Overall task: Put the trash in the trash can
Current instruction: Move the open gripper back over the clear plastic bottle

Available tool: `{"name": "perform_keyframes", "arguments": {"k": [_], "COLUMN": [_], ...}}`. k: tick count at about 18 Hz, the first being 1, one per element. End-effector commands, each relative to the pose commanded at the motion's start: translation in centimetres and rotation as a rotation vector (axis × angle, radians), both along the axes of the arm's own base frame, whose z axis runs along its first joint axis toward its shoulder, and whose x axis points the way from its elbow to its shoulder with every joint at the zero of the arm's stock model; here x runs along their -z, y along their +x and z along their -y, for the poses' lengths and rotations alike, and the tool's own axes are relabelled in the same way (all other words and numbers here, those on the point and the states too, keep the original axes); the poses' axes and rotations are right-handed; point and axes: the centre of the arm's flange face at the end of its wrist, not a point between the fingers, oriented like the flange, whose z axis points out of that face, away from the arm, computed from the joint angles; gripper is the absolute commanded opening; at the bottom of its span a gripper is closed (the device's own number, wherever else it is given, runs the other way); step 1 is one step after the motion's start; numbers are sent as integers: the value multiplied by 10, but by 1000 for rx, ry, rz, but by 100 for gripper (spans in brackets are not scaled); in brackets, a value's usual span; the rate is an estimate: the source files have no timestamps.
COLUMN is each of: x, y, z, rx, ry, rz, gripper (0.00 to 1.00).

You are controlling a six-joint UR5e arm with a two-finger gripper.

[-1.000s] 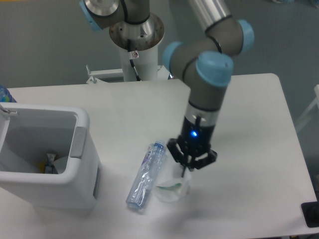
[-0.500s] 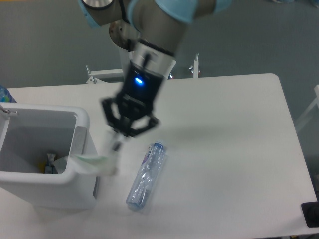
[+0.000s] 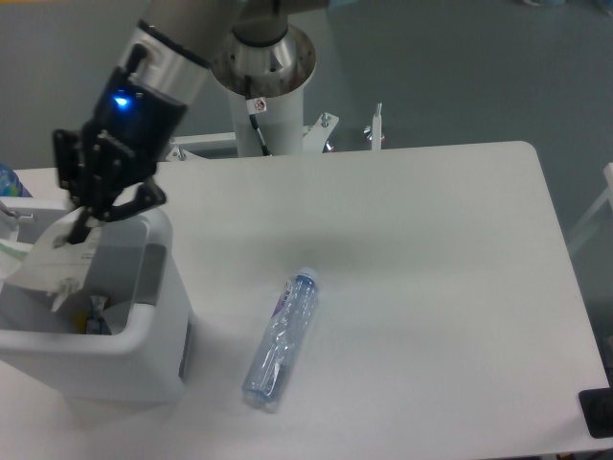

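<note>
Nearest the camera, the trash can (image 3: pixel 153 369) stands at the left of the white table (image 3: pixel 431 287), its open mouth facing up so that things can simply be let fall into it. Some small dark and yellowish scraps already lie at the bottom of the can; what they are is too small to tell.

Just to the right of the trash can, lying flat on the table and apart from the bin, is the clear bottle (image 3: pixel 280 337), its blue cap pointing away from the camera. It is untouched, so that half of the task is judged not yet done.

Over the trash can's opening hangs the white paper packet (image 3: pixel 53 261), dangling partly inside the rim. The gripper (image 3: pixel 84 226) is directly above the can with its fingers clenched on the top of the packet, holding it by one edge so the rest droops down into the bin. It looks placed for a drop: releasing here should send the packet inside rather than onto the rim.

Behind the trash can, beyond the table's far edge, rises the arm's white pedestal (image 3: pixel 263 91), from which the arm reaches left over the bin.
</note>
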Motion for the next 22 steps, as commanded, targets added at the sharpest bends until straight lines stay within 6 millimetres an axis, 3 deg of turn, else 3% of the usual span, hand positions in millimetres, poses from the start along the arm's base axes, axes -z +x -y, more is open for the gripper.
{"name": "perform_keyframes", "arguments": {"k": [3,4,7,12,15,18,22], "x": [2,0,14,48,92,153,212], "y": [-10,-25,-93,-189,-231,-269,-286], "z": [0,5,9,25,7,-13,-25], "rx": [-18,-48,-148,-298,-333,-385,-389], "ry": [-4,-3,-21,-72,-142,-274,-380], "rz": [5,5,23,65,78,59,61], "gripper": [100,100,100,100,100,100,100]}}
